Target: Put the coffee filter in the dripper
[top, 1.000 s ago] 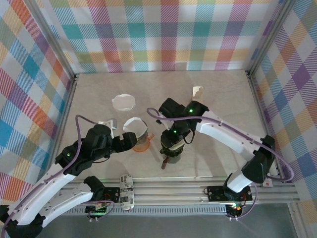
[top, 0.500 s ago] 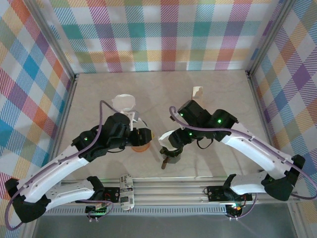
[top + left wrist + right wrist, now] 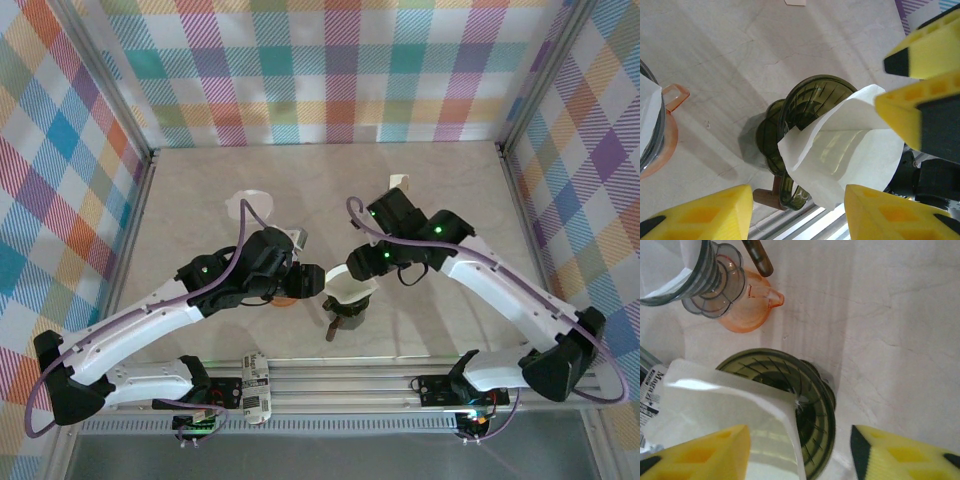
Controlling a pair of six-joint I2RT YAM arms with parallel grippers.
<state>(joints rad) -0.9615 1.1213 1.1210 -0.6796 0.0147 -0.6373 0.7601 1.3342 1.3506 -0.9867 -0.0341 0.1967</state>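
white paper cone filter [image 3: 845, 150] open over the dark green ribbed plastic dripper [image 3: 810, 97]
the filter covers one side of the dripper's mouth and leans out over its rim. the left gripper [image 3: 797, 192] and the right gripper [image 3: 800, 432] are both just above the dripper, each with jaws apart around an edge of the filter; if either really grasps it, i cannot tell.

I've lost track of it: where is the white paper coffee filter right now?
Top view, centre front: the white paper coffee filter is tilted over the dark green ribbed plastic dripper, not yet seated inside.
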